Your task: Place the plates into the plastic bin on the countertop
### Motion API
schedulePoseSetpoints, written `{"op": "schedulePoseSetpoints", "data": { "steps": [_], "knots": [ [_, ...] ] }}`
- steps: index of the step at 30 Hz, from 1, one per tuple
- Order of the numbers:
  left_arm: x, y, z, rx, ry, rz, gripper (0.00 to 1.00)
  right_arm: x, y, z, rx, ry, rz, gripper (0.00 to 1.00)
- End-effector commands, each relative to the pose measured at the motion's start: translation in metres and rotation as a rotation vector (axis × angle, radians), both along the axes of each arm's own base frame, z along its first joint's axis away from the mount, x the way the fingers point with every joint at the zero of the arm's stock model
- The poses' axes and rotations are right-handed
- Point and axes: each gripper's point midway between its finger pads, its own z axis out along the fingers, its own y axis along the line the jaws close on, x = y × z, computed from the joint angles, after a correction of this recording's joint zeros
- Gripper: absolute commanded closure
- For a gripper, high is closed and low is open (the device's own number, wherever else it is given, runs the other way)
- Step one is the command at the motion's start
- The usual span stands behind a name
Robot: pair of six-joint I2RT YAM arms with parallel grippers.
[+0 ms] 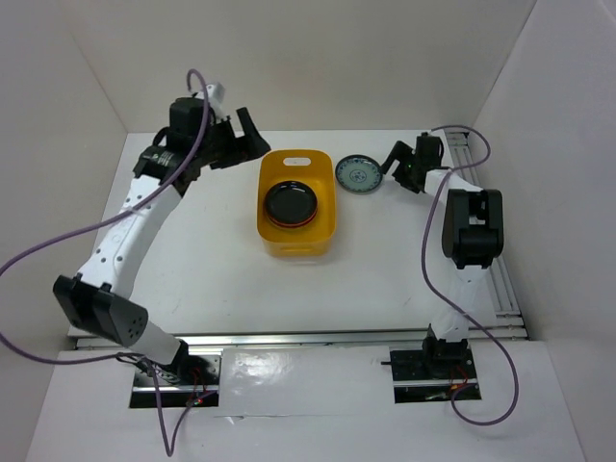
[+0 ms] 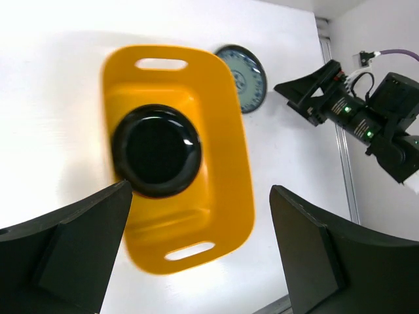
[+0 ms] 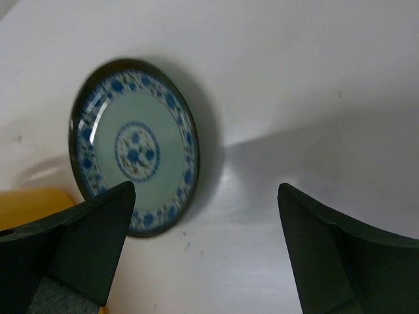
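The yellow-orange plastic bin (image 1: 327, 229) (image 2: 243, 176) stands mid-countertop (image 1: 212, 260). Inside it a glossy black plate (image 1: 291, 201) (image 2: 156, 150) lies on top, with a thin orange rim showing under it. A grey-blue patterned plate (image 1: 358, 174) (image 2: 249, 73) (image 3: 134, 149) lies flat on the white top just right of the bin. My left gripper (image 1: 245, 149) (image 2: 201, 190) hangs open and empty above the bin's far left corner. My right gripper (image 1: 397, 168) (image 3: 206, 190) stands open and empty just right of the patterned plate, one finger (image 3: 98, 229) over the plate's edge.
White walls close in the back and both sides. A metal rail (image 1: 496, 279) runs along the right side, another (image 1: 308, 339) along the front. A corner of the bin (image 3: 29, 203) shows at the left edge of the right wrist view.
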Motion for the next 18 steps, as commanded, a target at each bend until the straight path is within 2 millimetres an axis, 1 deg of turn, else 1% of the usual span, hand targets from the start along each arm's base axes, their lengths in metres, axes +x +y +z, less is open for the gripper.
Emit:
{"op": "schedulePoseSetpoints", "data": {
  "steps": [1,2,3,4,5,6,7,8,9,10,11,12,13,15,16,17,18],
  "knots": [
    [-0.015,0.034,-0.016,0.043,0.036,0.036,0.00,0.031,0.008,0.005,0.030,-0.036,0.039,0.04],
    [-0.018,0.041,-0.027,0.050,0.062,0.049,0.00,0.034,0.014,0.001,0.030,-0.023,0.049,0.04],
    [-0.022,0.049,-0.032,0.054,0.078,0.066,0.00,0.039,0.013,0.001,0.023,-0.020,0.056,0.05],
    [-0.026,0.054,-0.036,0.052,0.095,0.070,0.00,0.039,0.013,-0.004,0.023,-0.005,0.056,0.08],
    [-0.027,0.063,-0.043,0.055,0.112,0.091,0.00,0.038,0.015,-0.018,0.031,0.025,0.064,0.10],
    [-0.031,0.069,-0.040,0.052,0.102,0.104,0.00,0.037,0.016,-0.023,0.039,0.036,0.058,0.12],
    [-0.031,0.077,-0.040,0.051,0.102,0.125,0.00,0.035,0.018,-0.023,0.048,0.045,0.068,0.17],
    [-0.032,0.080,-0.037,0.044,0.095,0.127,0.00,0.029,0.018,-0.037,0.050,0.074,0.067,0.19],
    [-0.032,0.083,-0.042,0.046,0.108,0.136,0.00,0.022,0.021,-0.049,0.062,0.105,0.077,0.21],
    [-0.035,0.084,-0.038,0.043,0.096,0.136,0.00,0.021,0.023,-0.051,0.073,0.102,0.090,0.24],
    [-0.033,0.091,-0.038,0.036,0.098,0.150,0.00,0.019,0.027,-0.054,0.088,0.110,0.105,0.31],
    [-0.033,0.091,-0.038,0.036,0.098,0.150,0.00,0.014,0.029,-0.063,0.097,0.130,0.112,0.35],
    [-0.032,0.096,-0.038,0.035,0.098,0.164,0.00,0.015,0.024,-0.063,0.098,0.130,0.103,0.39],
    [-0.031,0.099,-0.037,0.029,0.100,0.167,0.00,0.008,0.028,-0.077,0.117,0.166,0.117,0.43],
    [-0.030,0.104,-0.037,0.028,0.100,0.179,0.00,0.007,0.028,-0.078,0.118,0.175,0.117,0.52],
    [-0.030,0.107,-0.041,0.024,0.110,0.182,0.00,0.002,0.028,-0.086,0.120,0.201,0.115,0.55],
    [-0.030,0.107,-0.041,0.024,0.110,0.182,0.00,0.001,0.028,-0.091,0.121,0.212,0.115,0.55]
  ]
}}
